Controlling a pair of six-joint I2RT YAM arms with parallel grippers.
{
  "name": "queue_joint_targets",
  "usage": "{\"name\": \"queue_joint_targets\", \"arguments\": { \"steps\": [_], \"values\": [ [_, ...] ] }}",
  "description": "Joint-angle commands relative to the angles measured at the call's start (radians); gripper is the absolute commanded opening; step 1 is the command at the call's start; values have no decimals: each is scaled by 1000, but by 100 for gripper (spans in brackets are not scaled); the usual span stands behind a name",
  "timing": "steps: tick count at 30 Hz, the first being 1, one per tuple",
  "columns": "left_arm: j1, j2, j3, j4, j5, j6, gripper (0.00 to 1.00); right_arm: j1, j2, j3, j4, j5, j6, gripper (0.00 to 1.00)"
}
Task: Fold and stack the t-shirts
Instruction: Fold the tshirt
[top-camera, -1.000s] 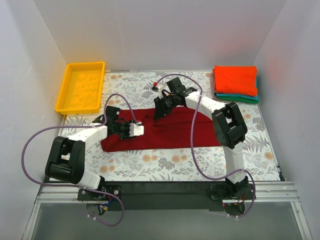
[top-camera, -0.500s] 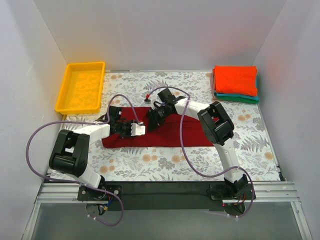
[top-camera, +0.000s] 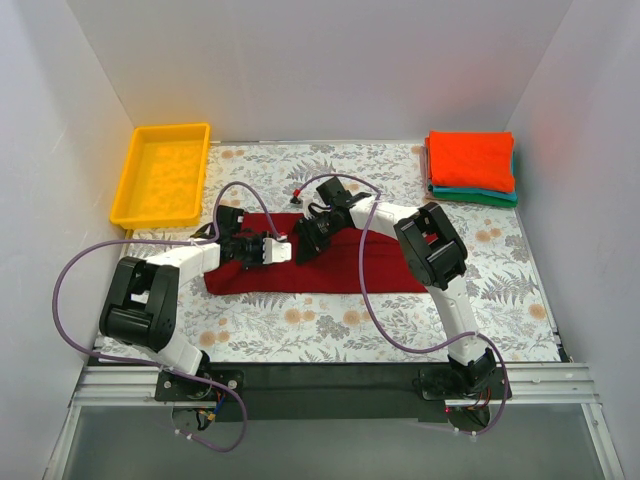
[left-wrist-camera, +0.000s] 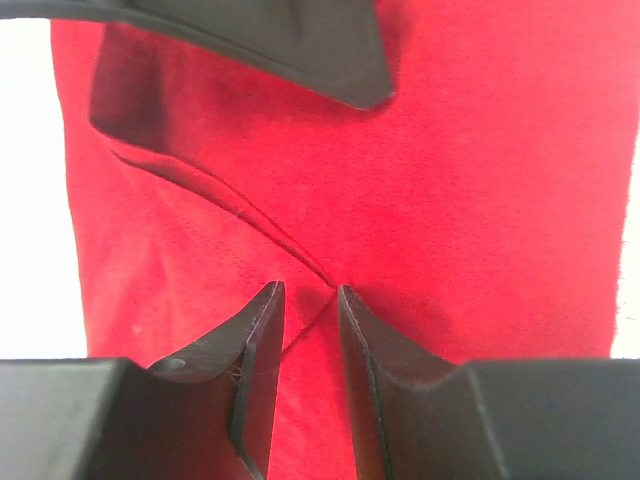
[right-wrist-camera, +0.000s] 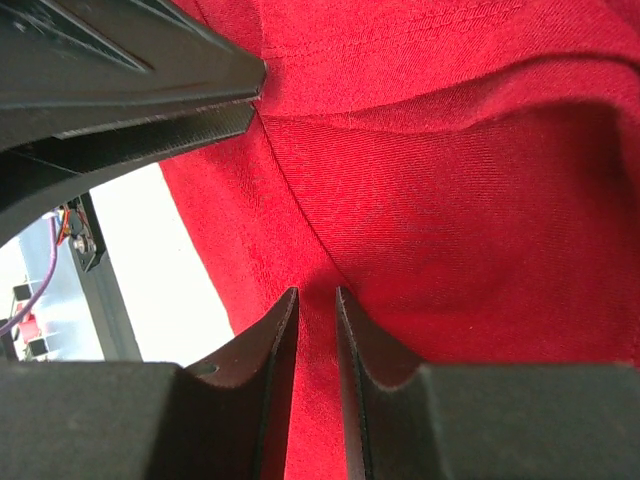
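Item 1: crimson t-shirt. Lies flat at the middle of the floral cloth, laid out as a long band running left to right. Creases run across its left part, where both hands meet.

Item 2: left hand. Set down on the left part of the crimson t-shirt. Fingers almost together, closing over the red cloth, not yet gripping it.

Item 3: right hand. Just beside the left hand, toward the shirt's far edge. Fingers drawn close, pinching a fold of the same shirt.

Item 4: orange-red t-shirt. Folded into a square at the far right corner, top of the stack.

Item 5: teal t-shirt. Folded directly under the orange-red one, only its near and right edges showing.

Item 6: yellow tray. Far left corner, well apart from all three shirts.
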Motion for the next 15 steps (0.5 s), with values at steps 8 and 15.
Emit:
{"name": "queue_joint_targets", "arguments": {
  "steps": [8,15],
  "values": [
    [4,32,36,3,1,20,29,-1,-4,4,11,18,-7,28],
    [6,60,50,43,-11,-8,29,-2,2,-7,13,16,-9,29]
  ]
}}
